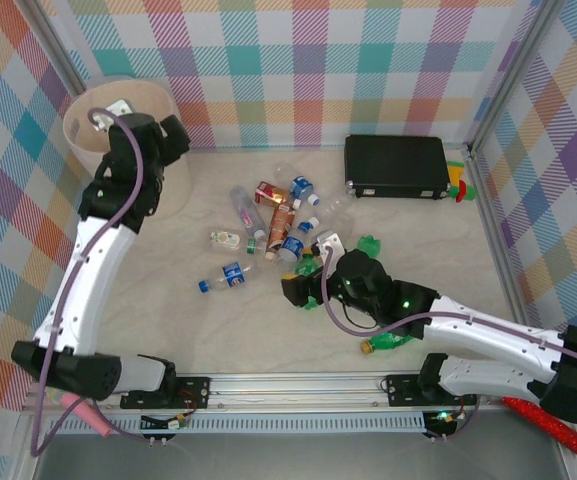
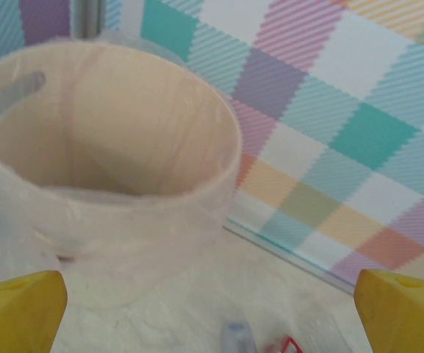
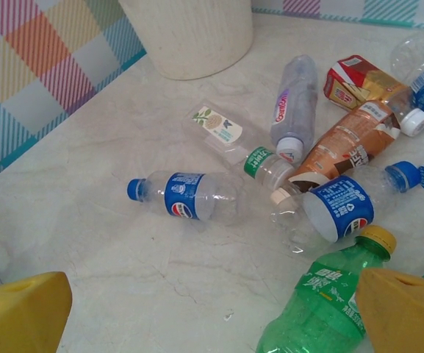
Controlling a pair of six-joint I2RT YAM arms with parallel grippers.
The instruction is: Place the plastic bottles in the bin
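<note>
**Yellow fingers wide over light, slippery bottles**

Yellow fingers (image 3: 20, 312) of the right gripper (image 3: 212, 323) sit at the bottom corners of the right wrist view. They are spread wide and hold nothing. The left gripper (image 2: 212, 312) is just as wide and empty, raised beside the mouth of the bin (image 2: 123, 228).

That bin is the biggest thing here and stands at the far left of the table (image 3: 109, 272), well apart from the heap. A black case (image 1: 396, 167) lies at the far right and is no part of the job.

The bottles (image 1: 278, 225) are scattered mid-table, all lying on their sides.
- **Green bottle** (image 3: 322, 309): it lies just ahead of the right fingers, yellow cap pointing away.
- **Brown-labelled bottle** (image 3: 344, 147): it lies beyond the green one, touching its neighbours.
- **Blue-labelled bottle** (image 3: 336, 209): it also lies in that cluster, touching the others.
- **Lone blue-capped bottle** (image 3: 186, 195): it lies by itself to the left.
- **Small green-capped bottle** (image 3: 230, 136): it is the littlest.

They look empty, so probably very light. The walls seem thin and would dent under a hard squeeze. Smooth and round, they may roll or squirt out of a pinch. The best hold is likely across the body at the label, at right angles to the bottle's length. The shoulder below the cap should be stiffer. The lone bottle and the green one look easiest to reach.
</note>
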